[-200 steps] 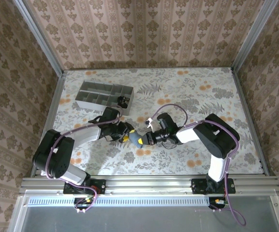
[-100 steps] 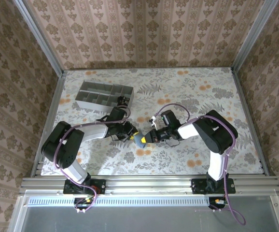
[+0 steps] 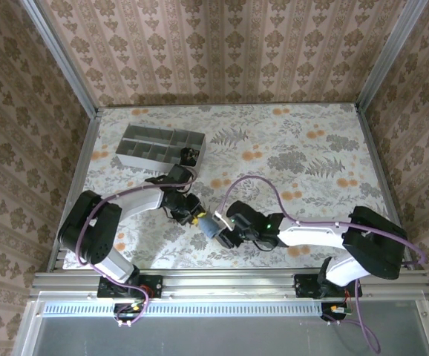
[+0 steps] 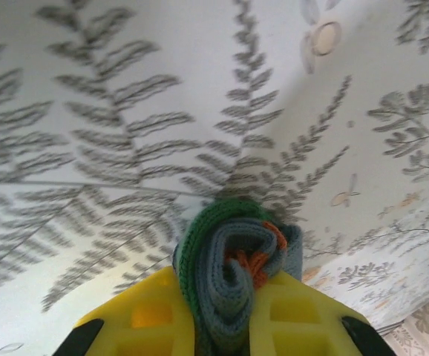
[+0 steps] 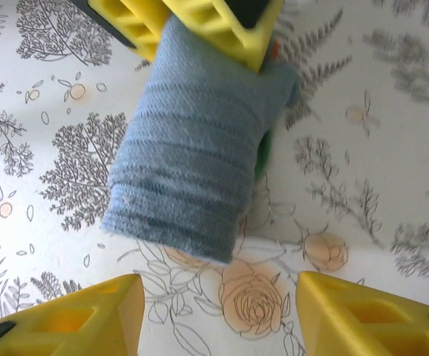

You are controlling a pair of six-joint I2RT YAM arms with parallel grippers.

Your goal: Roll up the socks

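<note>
No legible txt, labels or nos.

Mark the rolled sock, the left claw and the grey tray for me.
rolled sock (image 5: 192, 141): right wrist view, middle of its blue-grey side.
left claw (image 4: 226, 300): left wrist view, midway between its yellow fingertips.
grey tray (image 3: 144, 161): top view, its near wall.

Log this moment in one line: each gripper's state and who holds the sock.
left gripper: shut on rolled teal-grey sock | right gripper: open, facing sock's free end, not touching
</note>
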